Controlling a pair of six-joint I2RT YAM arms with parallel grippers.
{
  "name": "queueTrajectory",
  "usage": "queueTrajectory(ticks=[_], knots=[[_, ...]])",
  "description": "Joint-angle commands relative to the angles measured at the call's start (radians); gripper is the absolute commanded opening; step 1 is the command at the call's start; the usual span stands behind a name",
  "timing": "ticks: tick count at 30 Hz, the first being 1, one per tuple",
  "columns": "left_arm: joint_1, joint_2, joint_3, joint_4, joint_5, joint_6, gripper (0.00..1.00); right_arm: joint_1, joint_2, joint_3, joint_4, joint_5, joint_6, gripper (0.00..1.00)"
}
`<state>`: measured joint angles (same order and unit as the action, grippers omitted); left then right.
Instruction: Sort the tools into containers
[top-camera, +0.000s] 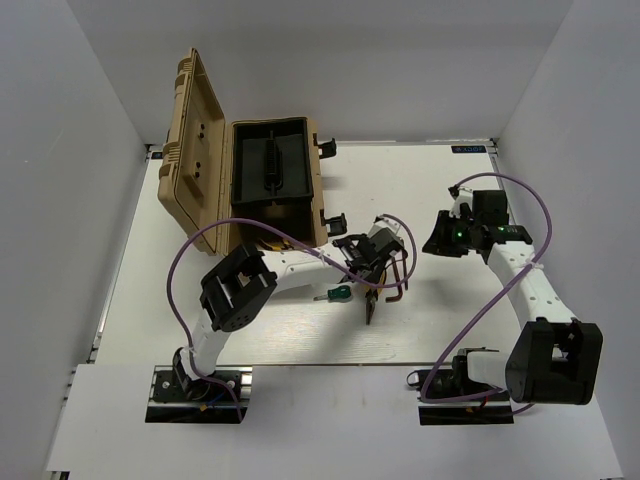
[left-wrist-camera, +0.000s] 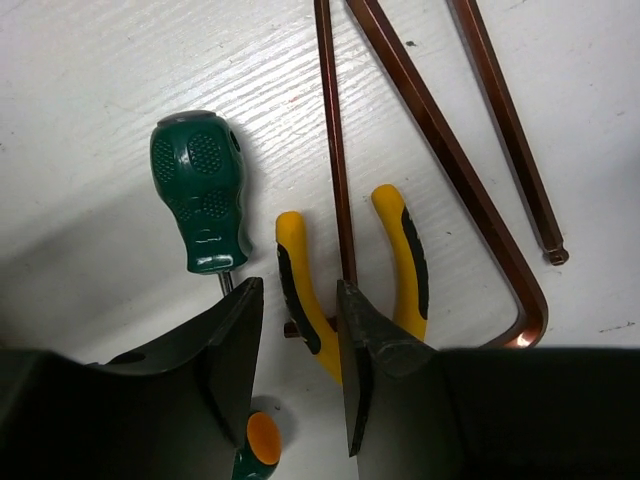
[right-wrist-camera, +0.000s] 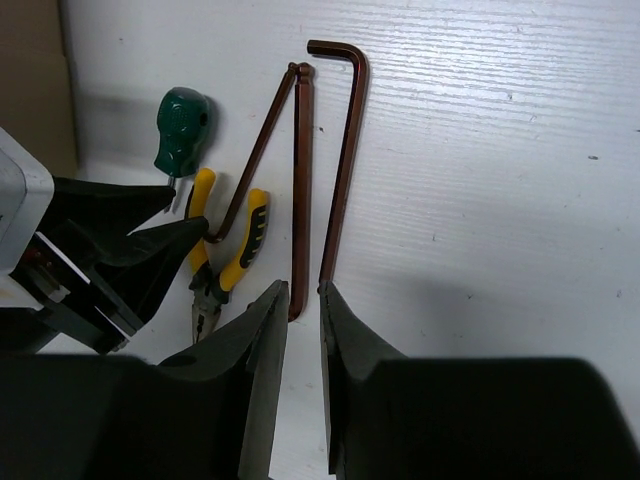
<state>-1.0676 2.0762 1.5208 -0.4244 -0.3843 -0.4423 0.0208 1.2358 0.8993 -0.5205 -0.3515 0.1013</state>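
Observation:
A green-handled screwdriver (left-wrist-camera: 200, 195) lies on the white table beside yellow-handled pliers (left-wrist-camera: 405, 260). Dark-red hex keys (left-wrist-camera: 440, 150) lie across and beside the pliers. My left gripper (left-wrist-camera: 298, 335) is open and empty, hovering over the pliers' left handle (left-wrist-camera: 300, 285). A second green screwdriver with an orange butt (left-wrist-camera: 258, 442) peeks out under the left finger. My right gripper (right-wrist-camera: 300, 300) is slightly open and empty, with one hex key's end (right-wrist-camera: 297, 300) showing in its gap and a larger hex key (right-wrist-camera: 345, 150) beside it. The pliers (right-wrist-camera: 228, 255) and screwdriver (right-wrist-camera: 182, 125) also show there.
An open tan toolbox (top-camera: 205, 150) with a black inner tray (top-camera: 270, 165) stands at the back left, its lid raised. The tools cluster mid-table between both grippers (top-camera: 372, 262) (top-camera: 442, 238). White walls bound the table.

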Motion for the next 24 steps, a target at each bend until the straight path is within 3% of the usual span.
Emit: queueTrajectory(ticks=[1,14,17,19,24], knots=[[0.012,-0.018,0.013,0.018,-0.022,-0.01,0.46,-0.007,-0.024,-0.008,0.025,-0.032,0.009,0.25],[0.012,0.048,0.033,0.018,-0.001,-0.019,0.42,-0.045,-0.032,-0.014,0.024,-0.058,0.02,0.25],[0.012,0.059,0.033,0.018,-0.001,-0.029,0.35,-0.05,-0.032,-0.014,0.027,-0.06,0.023,0.25],[0.012,0.059,0.042,0.018,-0.001,-0.029,0.22,-0.051,-0.03,-0.014,0.025,-0.063,0.021,0.25],[0.001,0.03,0.078,-0.002,0.01,-0.029,0.05,-0.056,-0.033,-0.016,0.025,-0.066,0.02,0.25]])
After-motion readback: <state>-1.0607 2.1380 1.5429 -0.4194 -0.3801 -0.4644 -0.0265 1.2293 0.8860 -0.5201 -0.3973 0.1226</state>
